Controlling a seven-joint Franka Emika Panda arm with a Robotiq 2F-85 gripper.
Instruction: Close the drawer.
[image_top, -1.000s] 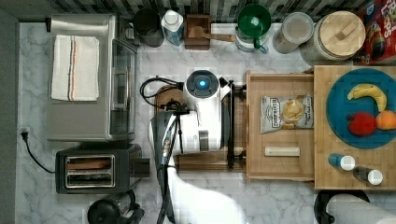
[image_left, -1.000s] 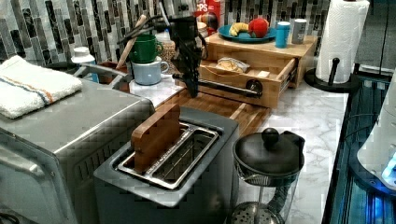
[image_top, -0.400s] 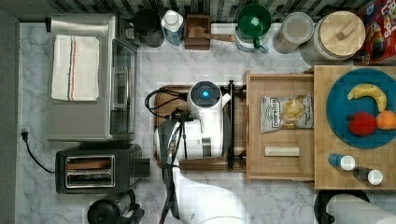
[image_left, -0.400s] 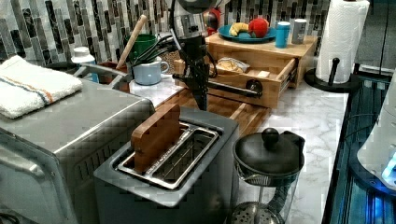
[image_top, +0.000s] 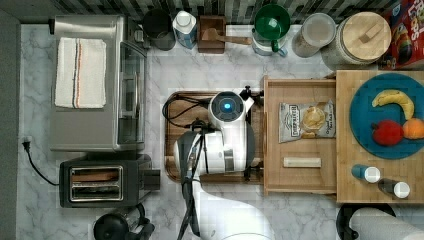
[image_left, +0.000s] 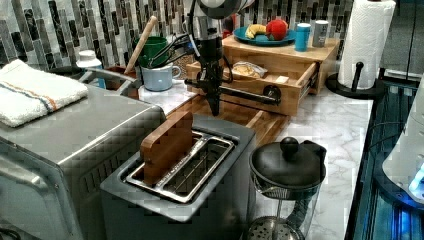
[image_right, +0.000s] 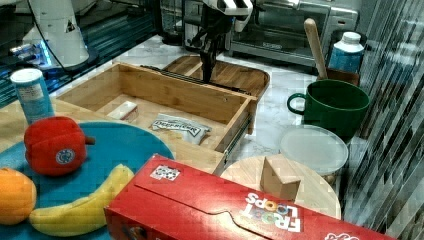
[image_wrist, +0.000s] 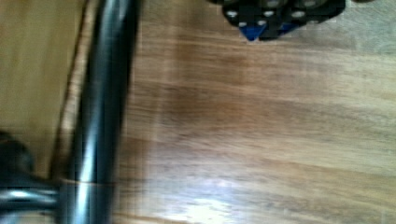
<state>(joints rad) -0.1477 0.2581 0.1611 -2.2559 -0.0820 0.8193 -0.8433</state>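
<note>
In the top view, the drawer (image_top: 300, 142) is seen pulled out toward the top view's left from under the wooden top (image_top: 380, 195) that holds the blue plate (image_top: 360, 115). A chip bag (image_top: 306, 121) and a small pale bar (image_top: 302, 162) lie inside it. The white arm (image_top: 220, 150) is seen over the brown cutting board (image_top: 172, 135), just beside the drawer's front. In the left view, the gripper (image_left: 214, 106) is pointed down at the cutting board, right in front of the black handle (image_left: 250, 95). The claw is closed. In the right view, the gripper (image_right: 206, 75) is seen just behind the drawer's front wall (image_right: 185, 95). In the wrist view, the black handle (image_wrist: 100, 112) is seen close up, with the brown board (image_wrist: 261, 130) beside it.
</note>
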